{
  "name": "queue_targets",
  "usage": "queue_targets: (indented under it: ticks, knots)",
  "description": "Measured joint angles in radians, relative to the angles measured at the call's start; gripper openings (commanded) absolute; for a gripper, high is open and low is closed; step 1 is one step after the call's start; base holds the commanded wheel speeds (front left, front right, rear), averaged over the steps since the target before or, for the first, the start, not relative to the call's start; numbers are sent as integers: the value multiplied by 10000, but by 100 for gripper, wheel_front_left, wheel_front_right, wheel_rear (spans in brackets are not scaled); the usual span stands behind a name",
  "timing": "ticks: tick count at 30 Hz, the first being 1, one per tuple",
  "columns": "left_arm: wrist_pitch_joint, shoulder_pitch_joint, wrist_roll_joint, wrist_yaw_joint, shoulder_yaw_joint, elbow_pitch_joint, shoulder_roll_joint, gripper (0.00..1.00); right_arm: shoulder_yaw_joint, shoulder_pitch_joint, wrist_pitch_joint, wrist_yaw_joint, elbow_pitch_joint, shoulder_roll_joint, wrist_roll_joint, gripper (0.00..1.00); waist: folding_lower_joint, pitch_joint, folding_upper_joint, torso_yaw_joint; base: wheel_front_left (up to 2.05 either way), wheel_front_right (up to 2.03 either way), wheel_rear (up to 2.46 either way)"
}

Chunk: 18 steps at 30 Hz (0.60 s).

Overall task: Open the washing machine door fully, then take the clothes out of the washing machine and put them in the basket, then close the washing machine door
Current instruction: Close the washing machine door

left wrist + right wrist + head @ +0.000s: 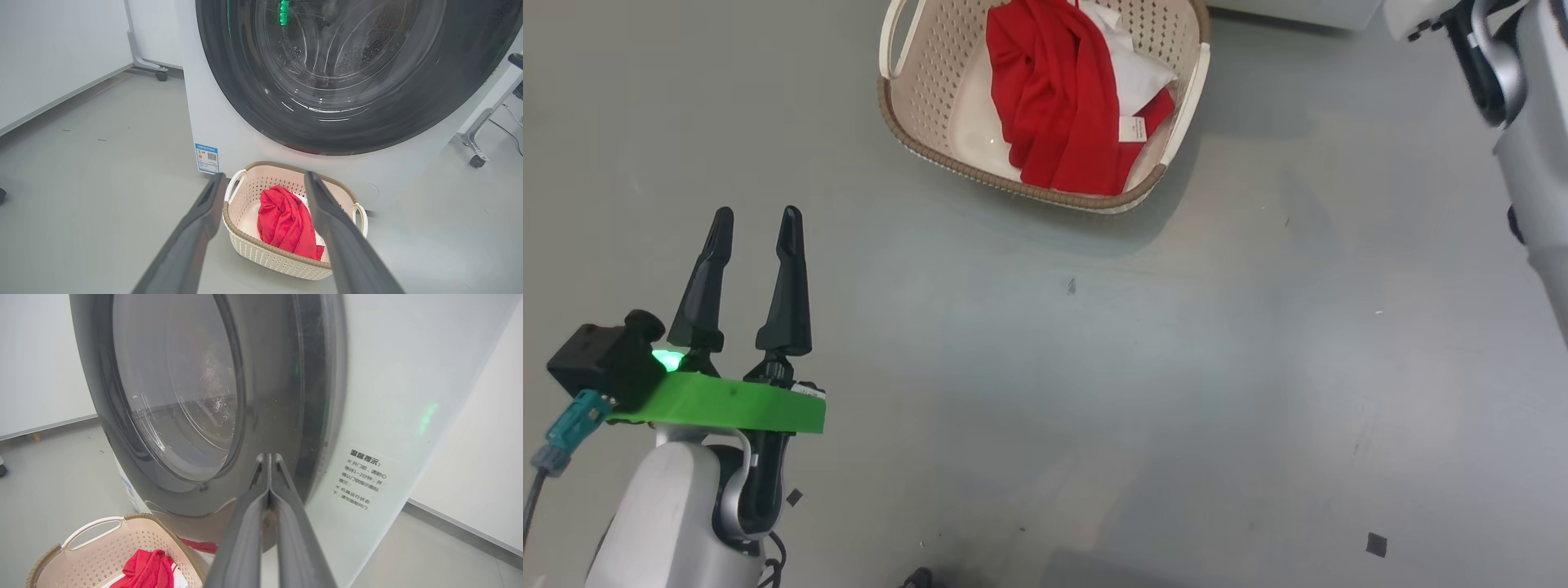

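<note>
The clothes lie in the basket at the top centre of the head view, red folds heaped with the white part on the right. By my reading only the closing is left.

In the right wrist view the right gripper has its two fingers pressed together with nothing between them. Their tips sit at mid-frame, right on the black rim of the washing machine door. I can't tell whether they touch it or stop just short. The rim's outer edge runs up the frame just right of the tips, against the white front of the washing machine. The door looks flush or nearly so, though I can't tell whether it is latched.

The left gripper hangs at the lower left of the head view, fingers spread and empty, well apart from the machine — so the right arm is the nearer one. Any push should go straight along its fingers into the rim — off-axis, the tips could skid on the gloss.
</note>
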Motion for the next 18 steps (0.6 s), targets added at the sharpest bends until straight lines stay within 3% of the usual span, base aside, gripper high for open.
queue_targets:
  ticks: [11,18]
  knots:
    - [0,58,412,0,-107,197,395,100,-249,1693,-88,0,-217,698,633,0,0,-1312,0,-740,0,0,0]
    - [0,528,481,0,-90,414,474,100,-449,2980,-88,-25,-855,802,637,0,0,-2174,0,-1461,0,0,0]
